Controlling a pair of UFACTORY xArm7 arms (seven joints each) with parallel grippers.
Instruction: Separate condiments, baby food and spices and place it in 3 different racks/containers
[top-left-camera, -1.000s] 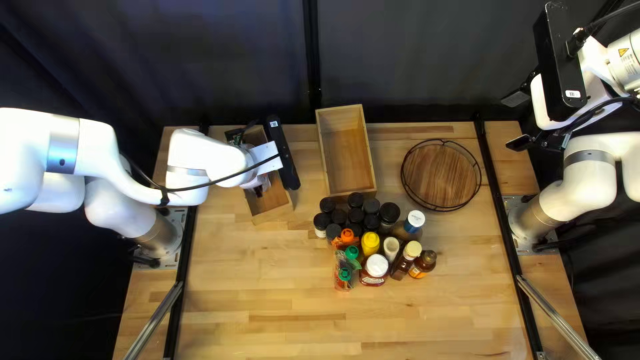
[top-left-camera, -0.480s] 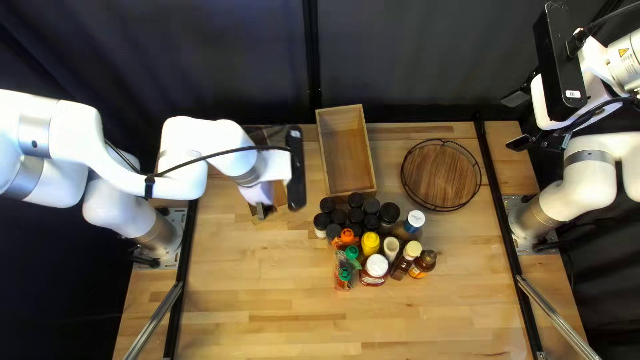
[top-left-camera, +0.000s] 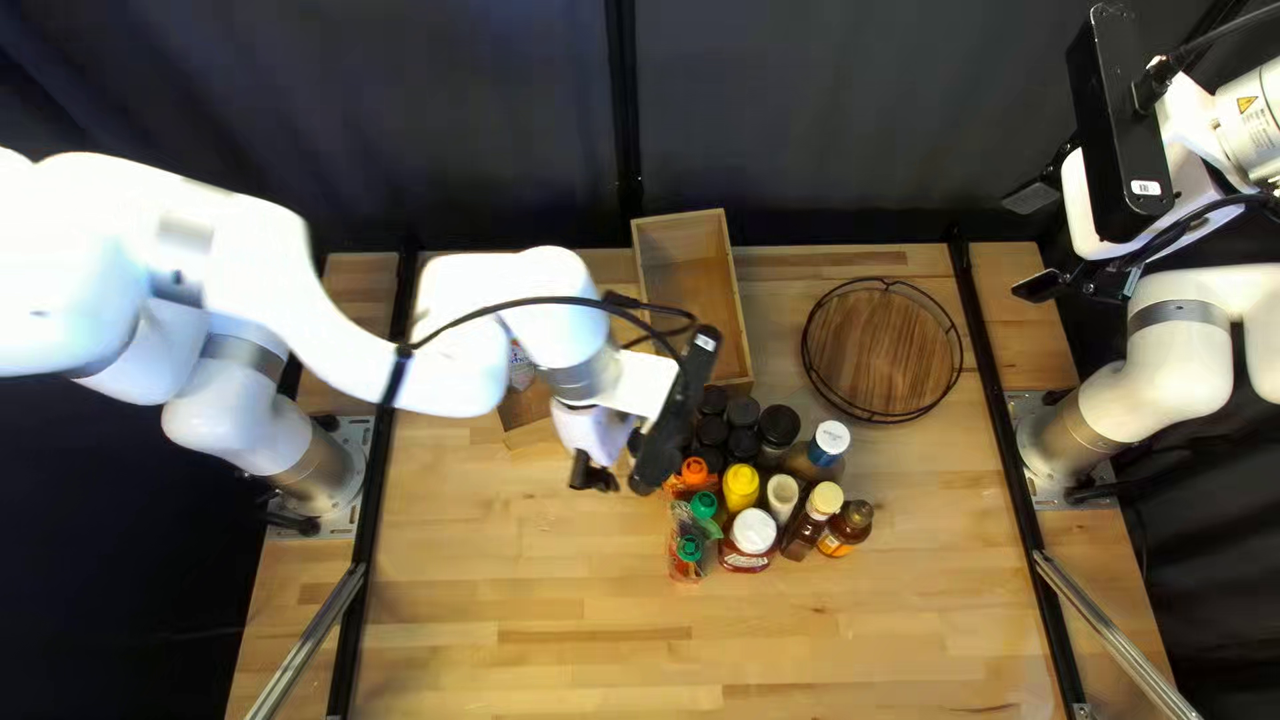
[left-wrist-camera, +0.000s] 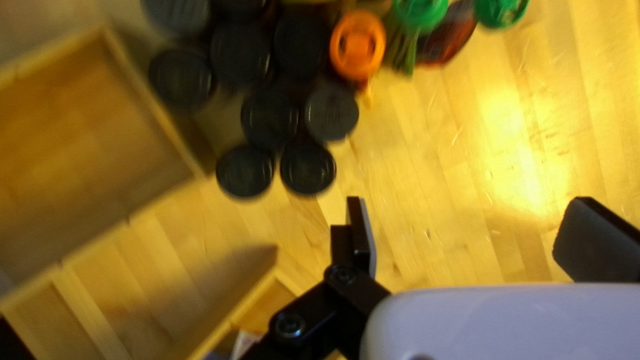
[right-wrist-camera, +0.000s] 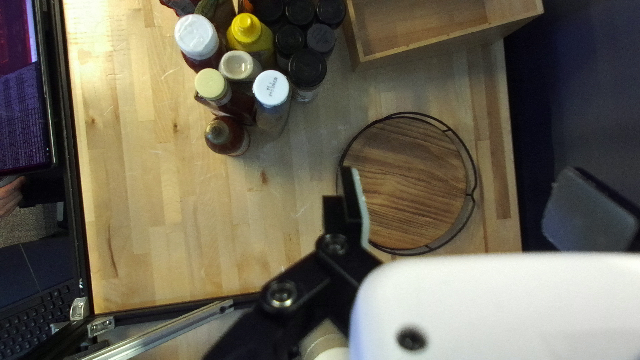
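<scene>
- Hovering just beside the group of jars, the left gripper (top-left-camera: 614, 460) has its jaws wide apart, with table (left-wrist-camera: 460, 187) showing between them and neither one touching a thing.
- Right by one of its fingers, partly hidden, lies a small wooden box (left-wrist-camera: 227, 320) with something whitish inside.
- Just ahead of those jaws stand the black-lidded jars (left-wrist-camera: 308, 168), upright and packed close together.
- Past the nearest jars come the orange-capped bottle (left-wrist-camera: 358, 45) and two green-capped bottles (left-wrist-camera: 420, 10).
- Beside the jars, to one side of the same jaws, sits the larger wooden box (left-wrist-camera: 153, 100), its inside bare.
- Farther from them, in the same group, stand a yellow squeeze bottle (top-left-camera: 740, 487), a white-capped red bottle (top-left-camera: 754, 534), cream-capped bottles (top-left-camera: 826, 500), a small brown bottle (top-left-camera: 847, 527) and a white-capped shaker (top-left-camera: 830, 440).
- Well apart from these jaws is the round wooden tray (top-left-camera: 883, 350) with a wire rim.
- Farthest off, the right gripper (top-left-camera: 1035, 243) has its jaws spread, touching nothing; the tray lies ahead of them.
- Off the table, well aside from that gripper, are a screen (right-wrist-camera: 20, 100), a keyboard (right-wrist-camera: 40, 320) and a person's hand (right-wrist-camera: 8, 197).
</scene>
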